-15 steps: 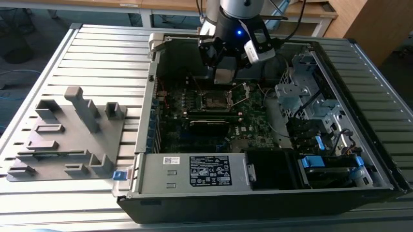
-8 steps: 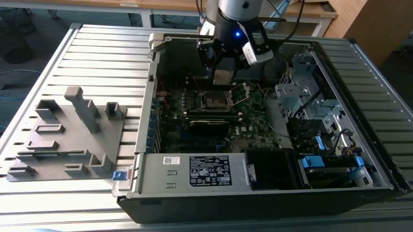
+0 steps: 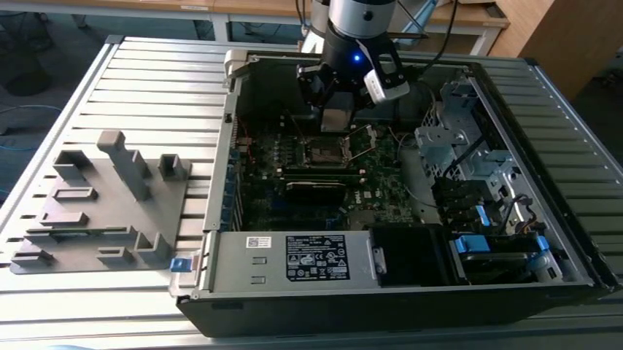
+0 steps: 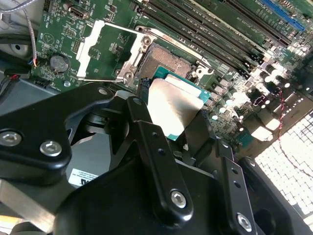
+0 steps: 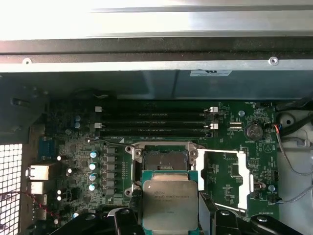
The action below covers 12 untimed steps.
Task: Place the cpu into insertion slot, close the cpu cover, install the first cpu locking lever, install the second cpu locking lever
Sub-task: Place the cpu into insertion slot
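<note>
You see the slatted table [image 3: 146, 80] evenly lit in the exterior view, while the inside of the computer case [image 3: 389, 292] sits in shade toward 12 o'clock. In the second wrist view, glare whitens the cpu [image 4: 171, 105] and the perforated grille [image 4: 288, 166]. In the first wrist view, the case rim [image 5: 156, 19] burns out white.

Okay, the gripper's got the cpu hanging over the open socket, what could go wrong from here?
1. The gripper holds the cpu by its edges alone, so it might slip or twist.
2. The cpu hangs above the insertion slot, not seated. Lowered off-line or tilted, it could damage the slot.
3. The fingers flank the chip and might strike the cpu cover, which stands open beside the slot.
</note>
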Each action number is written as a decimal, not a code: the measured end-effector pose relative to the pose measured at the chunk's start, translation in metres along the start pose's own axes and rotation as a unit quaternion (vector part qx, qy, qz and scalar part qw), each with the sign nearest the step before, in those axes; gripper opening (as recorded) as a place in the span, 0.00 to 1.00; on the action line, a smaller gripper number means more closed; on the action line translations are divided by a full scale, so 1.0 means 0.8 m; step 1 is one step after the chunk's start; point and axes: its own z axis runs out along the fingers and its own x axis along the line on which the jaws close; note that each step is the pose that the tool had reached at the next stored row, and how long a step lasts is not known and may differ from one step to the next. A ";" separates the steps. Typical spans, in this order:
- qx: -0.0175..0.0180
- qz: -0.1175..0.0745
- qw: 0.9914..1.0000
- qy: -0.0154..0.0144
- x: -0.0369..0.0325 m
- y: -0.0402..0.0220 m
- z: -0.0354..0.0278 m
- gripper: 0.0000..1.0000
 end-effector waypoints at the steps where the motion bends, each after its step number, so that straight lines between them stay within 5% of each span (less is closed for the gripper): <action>1: 0.000 0.000 1.000 0.000 0.0000 0.0000 0.0000 0.54; 12: 0.001 0.000 1.000 0.000 0.0013 0.0029 0.0025 0.54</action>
